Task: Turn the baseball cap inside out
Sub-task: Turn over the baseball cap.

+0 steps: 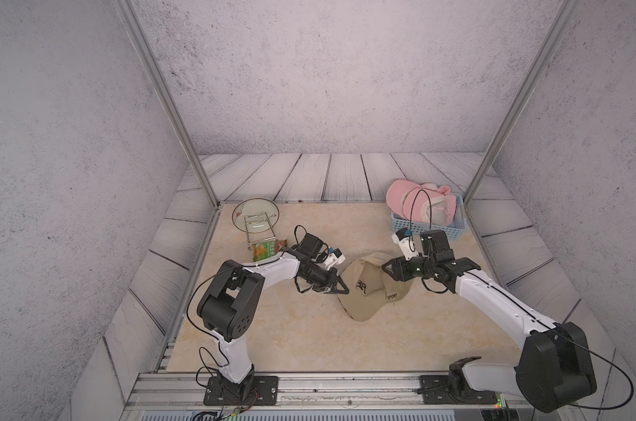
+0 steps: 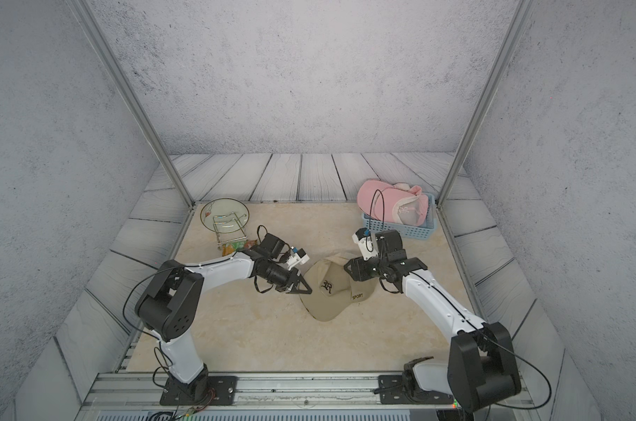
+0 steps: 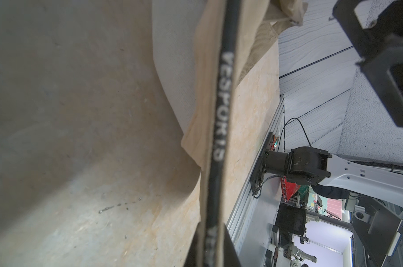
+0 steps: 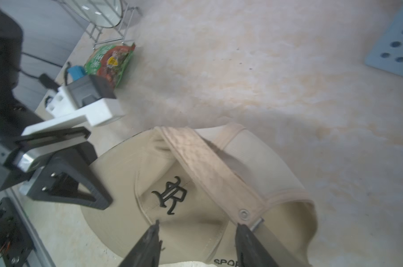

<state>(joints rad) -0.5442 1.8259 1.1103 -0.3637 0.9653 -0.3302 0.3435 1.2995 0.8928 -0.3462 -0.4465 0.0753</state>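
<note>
A tan baseball cap (image 1: pixel 364 295) (image 2: pixel 327 295) with a black letter logo and the word SPORT lies in the middle of the mat, in both top views. My left gripper (image 1: pixel 343 289) (image 2: pixel 306 289) is shut on its left rim; in the left wrist view the black lettered sweatband (image 3: pixel 219 111) runs between the jaws of that gripper (image 3: pixel 209 245). My right gripper (image 1: pixel 387 270) (image 2: pixel 349 270) hovers at the cap's right side. In the right wrist view this gripper (image 4: pixel 198 223) is open over the crown (image 4: pixel 184 201), close to the back strap (image 4: pixel 196 157).
A blue basket (image 1: pixel 451 227) holding pink caps (image 1: pixel 415 197) stands at the back right. A glass plate on a wire rack (image 1: pixel 254 215) and a green snack packet (image 1: pixel 265 249) sit at the back left. A metal rail (image 1: pixel 309 386) runs along the front edge.
</note>
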